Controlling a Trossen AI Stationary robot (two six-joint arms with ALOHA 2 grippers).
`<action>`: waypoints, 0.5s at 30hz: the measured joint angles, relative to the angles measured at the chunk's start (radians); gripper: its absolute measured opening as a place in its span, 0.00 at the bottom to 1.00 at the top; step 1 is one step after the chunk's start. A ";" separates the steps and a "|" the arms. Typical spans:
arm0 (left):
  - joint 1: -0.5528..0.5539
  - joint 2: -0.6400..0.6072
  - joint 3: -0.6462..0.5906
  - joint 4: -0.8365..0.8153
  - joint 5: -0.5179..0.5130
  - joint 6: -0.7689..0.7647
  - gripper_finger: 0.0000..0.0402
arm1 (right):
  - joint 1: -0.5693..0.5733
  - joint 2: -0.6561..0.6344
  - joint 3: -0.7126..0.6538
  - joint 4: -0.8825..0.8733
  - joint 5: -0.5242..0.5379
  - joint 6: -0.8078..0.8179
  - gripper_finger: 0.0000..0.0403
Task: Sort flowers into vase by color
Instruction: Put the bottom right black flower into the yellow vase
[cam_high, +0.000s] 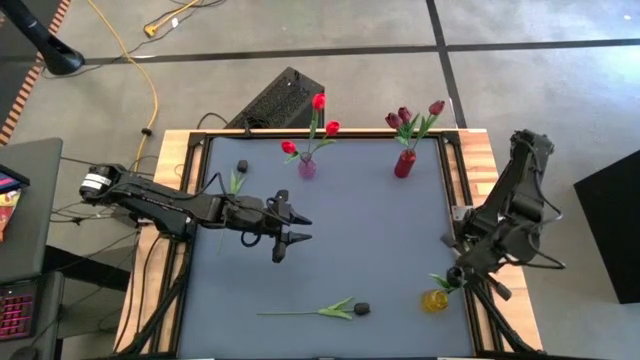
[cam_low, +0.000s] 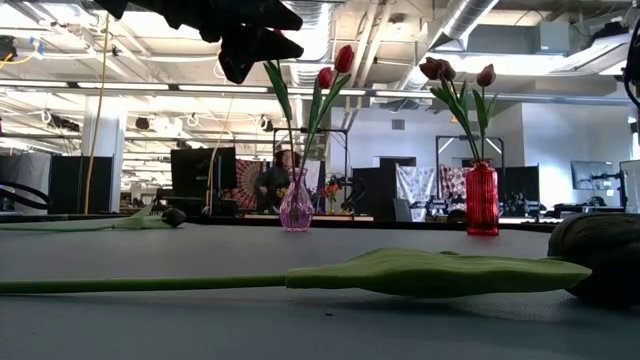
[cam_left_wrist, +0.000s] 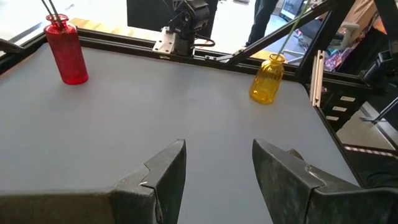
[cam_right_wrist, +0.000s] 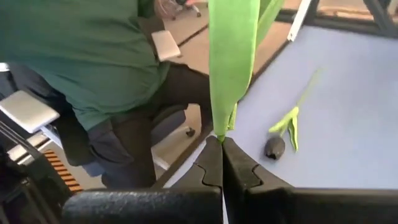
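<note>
Our right gripper (cam_right_wrist: 221, 163) is pinched shut on a green stem (cam_right_wrist: 233, 56) already in the yellow vase (cam_high: 434, 299); we should let go of it. Our left gripper (cam_high: 290, 227), fingers part open and empty, hovers well away from that vase, with a black flower (cam_high: 340, 309) lying between

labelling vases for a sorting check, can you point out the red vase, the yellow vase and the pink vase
red vase (cam_high: 404, 165), high view, on its body.
yellow vase (cam_left_wrist: 267, 81), left wrist view, on its ribbed body.
pink vase (cam_low: 296, 213), low view, on its rounded lower body.
</note>
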 joint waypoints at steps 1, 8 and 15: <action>0.000 0.000 0.000 0.000 0.000 0.000 0.43 | 0.000 0.000 -0.005 -0.003 0.005 0.009 0.05; 0.000 0.000 0.000 0.000 0.001 -0.001 0.43 | 0.000 -0.001 -0.014 -0.015 0.008 0.146 0.09; 0.000 0.000 0.000 0.028 0.015 -0.001 0.43 | -0.001 -0.001 -0.014 -0.015 0.010 0.237 0.15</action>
